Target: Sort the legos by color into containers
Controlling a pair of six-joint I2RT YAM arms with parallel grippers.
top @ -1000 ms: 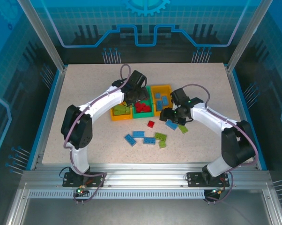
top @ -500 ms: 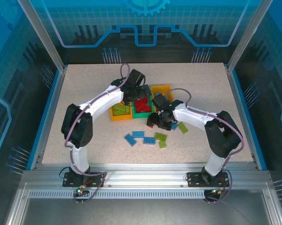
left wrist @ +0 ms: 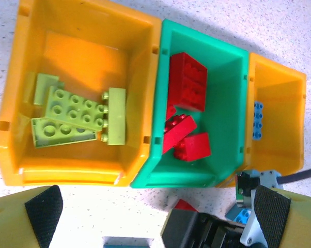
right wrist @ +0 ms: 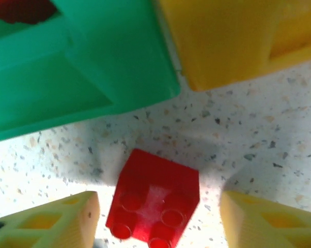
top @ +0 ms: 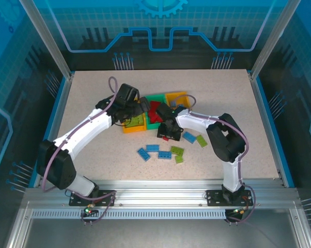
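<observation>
Bare surface [top: 93, 88] lies wide at the left, right and far sides, but the red brick [right wrist: 154, 194] between the spread fingers of the right end effector [right wrist: 158, 222] sits near the front wall of the green bin [right wrist: 93, 67], with the left end effector [top: 130, 107] crowding nearby.

Two matching arms in white and black

The left arm [top: 86, 132] and the right arm [top: 197, 122] are built alike: smooth white shell links joined by bulky black motor housings, each rising from a black base plate [top: 88, 195]. A thin grey-purple cable [top: 110, 85] runs loosely along each arm. The jaws are yellow-olive plastic, and the left pair is faced with black textured pads [left wrist: 43, 206].
</observation>
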